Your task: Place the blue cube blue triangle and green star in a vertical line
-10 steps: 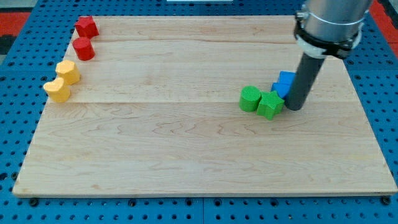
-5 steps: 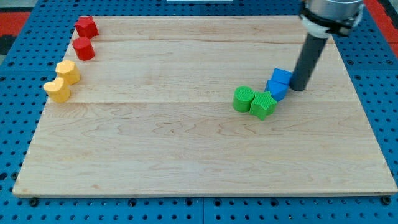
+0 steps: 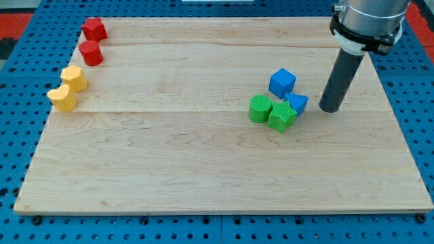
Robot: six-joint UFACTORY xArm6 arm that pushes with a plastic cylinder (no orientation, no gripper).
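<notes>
1. At the view's far left edge of the bench (image 3: 203, 169) sit two yellow blocks: a yellow heart-like block (image 3: 62, 98) and, touching it at about 1 o'clock, a yellow rounded block (image 3: 74, 78).
2. Further toward 12 o'clock along that edge are a red cylinder (image 3: 91, 53) and, just above it, a red star-like block (image 3: 94, 29). All four lie well apart from the task's blocks.
3. Right of centre, the green cylinder (image 3: 259, 108) stands upright, its round face up, touching the green star (image 3: 282, 116) at its 3 o'clock side.
4. The green star lies flat, with no clear long axis; one point aims toward the view's bottom.
5. The blue cube (image 3: 282, 83) sits at about 12 o'clock from the green star, near it but apart, turned so a corner faces the view's bottom.
6. The blue triangle (image 3: 297, 103) touches the green star at the star's 1 o'clock and sits just below the cube at the cube's 5 o'clock; its apex points toward the view's bottom.
7. My tip (image 3: 329, 109) rests on the bench at 3 o'clock from the blue triangle, near it but not touching; the cube is at its 10 o'clock.
8. There is no hand to spread or press together: the rod holds nothing and touches no block.
</notes>
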